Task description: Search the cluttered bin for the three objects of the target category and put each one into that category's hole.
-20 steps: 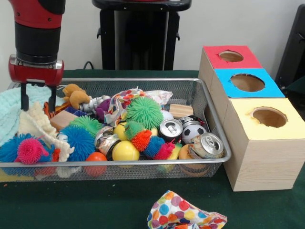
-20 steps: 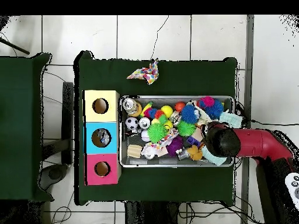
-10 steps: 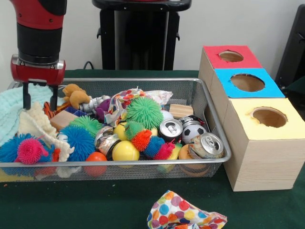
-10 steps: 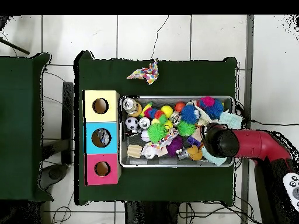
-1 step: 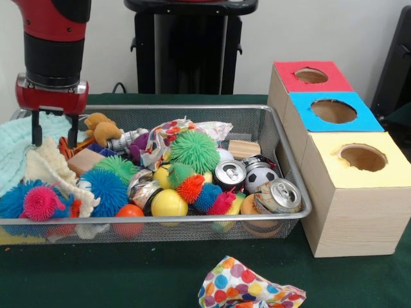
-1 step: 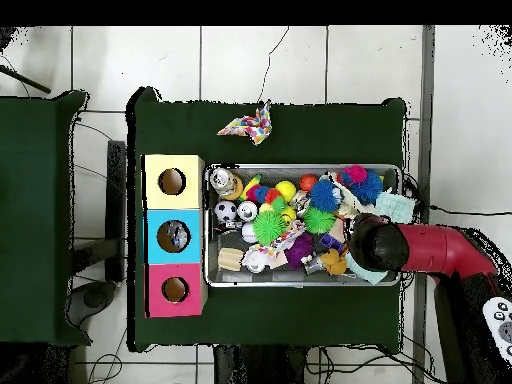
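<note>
My gripper [image 5: 54,136] hangs open over the left end of the wire bin [image 5: 192,220], with nothing between its fingers. Its fingertips hover just above a cream knitted cloth [image 5: 48,168] and a mint cloth [image 5: 13,144]. A polka-dot cloth [image 5: 168,136] lies in the middle of the bin among spiky balls such as a green one [image 5: 194,151]. Drink cans [image 5: 230,173] [image 5: 280,194] lie toward the right end. Red [image 5: 310,76], blue [image 5: 331,110] and yellow [image 5: 359,186] boxes, each with a round hole, stand right of the bin. In the overhead view the arm's wrist [image 6: 372,243] hides the fingers.
Another polka-dot cloth [image 5: 247,289] lies on the green table in front of the bin, also seen from above [image 6: 248,124]. A brown plush toy [image 5: 101,128], a wooden block [image 5: 244,149] and a small football [image 5: 260,176] sit in the bin.
The gripper has barely moved over the cloths and stays open. Nothing in the bin has moved.
</note>
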You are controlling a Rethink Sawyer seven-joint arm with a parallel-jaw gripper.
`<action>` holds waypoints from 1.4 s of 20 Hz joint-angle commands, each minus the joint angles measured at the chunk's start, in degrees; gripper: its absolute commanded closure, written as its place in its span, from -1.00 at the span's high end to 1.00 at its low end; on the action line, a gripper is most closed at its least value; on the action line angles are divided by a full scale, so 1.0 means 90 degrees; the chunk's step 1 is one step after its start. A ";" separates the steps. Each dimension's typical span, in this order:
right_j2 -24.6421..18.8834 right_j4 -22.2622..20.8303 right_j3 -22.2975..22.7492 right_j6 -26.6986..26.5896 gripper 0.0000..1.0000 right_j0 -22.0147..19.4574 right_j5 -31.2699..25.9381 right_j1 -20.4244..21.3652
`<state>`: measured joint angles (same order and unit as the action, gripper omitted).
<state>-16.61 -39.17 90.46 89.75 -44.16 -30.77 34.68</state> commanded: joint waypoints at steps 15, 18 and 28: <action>0.0068 0.0531 -0.0046 0.0583 1.00 0.0020 0.0160 -0.0735; 0.0044 0.0536 -0.0011 0.0532 1.00 -0.0013 0.0253 -0.0820; 0.0016 0.0620 -0.0229 0.0526 1.00 -0.0028 0.0312 -0.0976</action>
<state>-15.61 -34.97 90.26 89.75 -44.15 -30.34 30.01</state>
